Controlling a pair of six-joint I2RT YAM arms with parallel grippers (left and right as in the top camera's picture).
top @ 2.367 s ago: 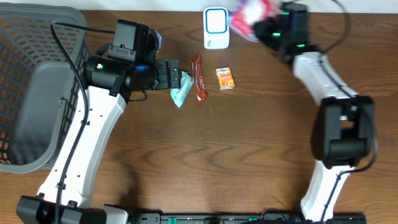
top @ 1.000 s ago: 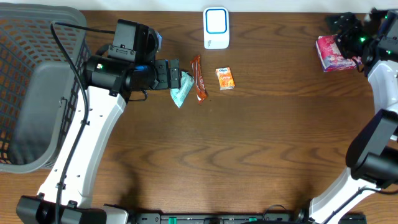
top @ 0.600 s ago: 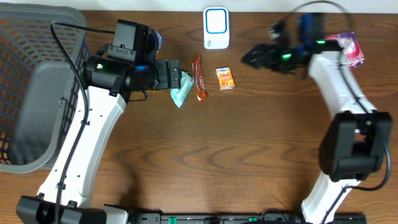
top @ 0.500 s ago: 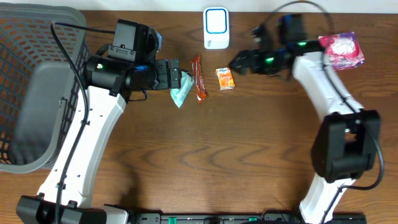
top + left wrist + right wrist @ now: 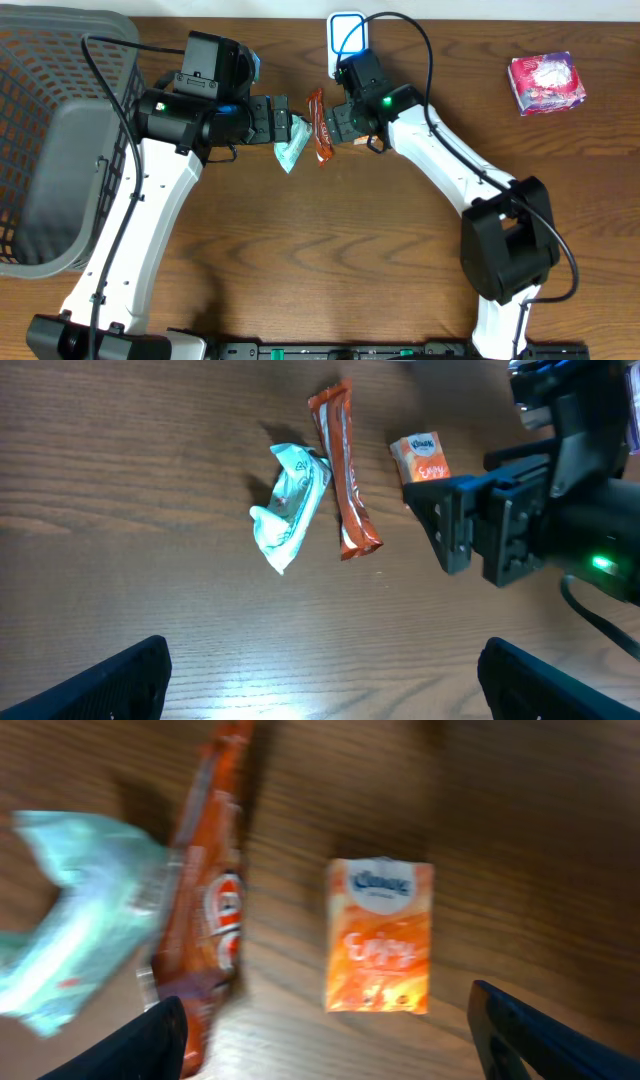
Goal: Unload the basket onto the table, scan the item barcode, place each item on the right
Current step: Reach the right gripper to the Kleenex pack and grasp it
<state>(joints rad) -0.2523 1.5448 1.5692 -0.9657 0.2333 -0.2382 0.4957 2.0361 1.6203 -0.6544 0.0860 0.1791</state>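
Note:
A small orange packet [image 5: 380, 935] lies flat on the wooden table, printed face up. My right gripper [image 5: 340, 1042] hangs open just above it, one finger on either side and nothing between them. In the overhead view that gripper [image 5: 335, 120] hides the packet. An orange-red snack bar [image 5: 318, 126] and a crumpled teal packet [image 5: 291, 150] lie just left of it. My left gripper [image 5: 284, 122] stands open over the teal packet [image 5: 290, 505] and holds nothing. The white scanner [image 5: 358, 30] stands at the back edge, with a cable crossing it.
A pink packet [image 5: 546, 82] lies at the back right of the table. A large grey mesh basket [image 5: 30, 100] fills the left side. My two grippers are close together above the three packets.
My right arm has swung from the far right across to the middle, leaving the pink packet on the table, and now hangs over the orange packet. The left arm has not moved.

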